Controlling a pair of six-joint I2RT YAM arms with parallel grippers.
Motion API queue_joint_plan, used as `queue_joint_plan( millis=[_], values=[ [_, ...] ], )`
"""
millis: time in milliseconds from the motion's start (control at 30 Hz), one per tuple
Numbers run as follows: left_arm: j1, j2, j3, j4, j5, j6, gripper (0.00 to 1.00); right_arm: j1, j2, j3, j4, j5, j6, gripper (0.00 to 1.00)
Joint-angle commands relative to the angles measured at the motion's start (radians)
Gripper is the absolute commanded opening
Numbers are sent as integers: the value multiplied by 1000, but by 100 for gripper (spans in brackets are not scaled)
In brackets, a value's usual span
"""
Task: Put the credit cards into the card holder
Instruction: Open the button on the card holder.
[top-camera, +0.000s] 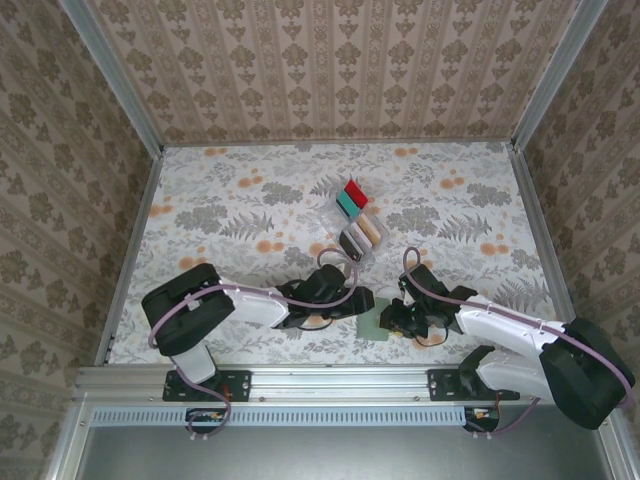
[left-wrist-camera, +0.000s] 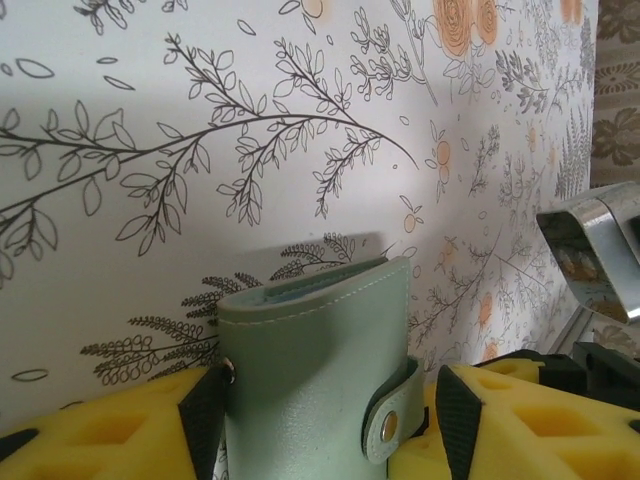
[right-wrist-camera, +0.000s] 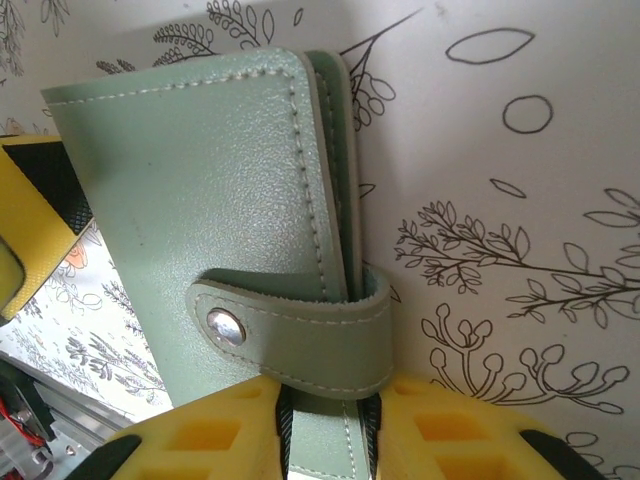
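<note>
Near the desk's front edge: card holder pinched, snap fastened.
Well behind, the clear tray carries the credit cards. Now the right claw clamps the holder's lower edge by the strap, while the left claw straddles it, pads not quite touching. Risk: opposing tugs could twist it loose, or squeezing it flat holds it closed, and the snap may resist.

Was lit brightly and evenly from overhead in the top view, with only faint, soft-edged shadows. Threw a soft grey shadow just above the card holder in the left wrist view. Showed its stitching crisply in the right wrist view, yet blurred along both wrist views' bottom edges.
</note>
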Motion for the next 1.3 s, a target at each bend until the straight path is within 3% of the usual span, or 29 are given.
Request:
queue_joint_plan(
  millis=[0,500,900,1267],
  values=[
    [-29,57,14,41,20,-38,56,7,0,-7,-1,22,10,27],
    [-47,53,-92,340,8,-111,28,5,19,-5,33,68,40,26],
    [-47,49,-108,345,24,-95,30,5,47,22,68,73,41,27],
    [-48,-11,-148,306,-39,-69,2,5,4,49,2,108,14,28]
  ],
)
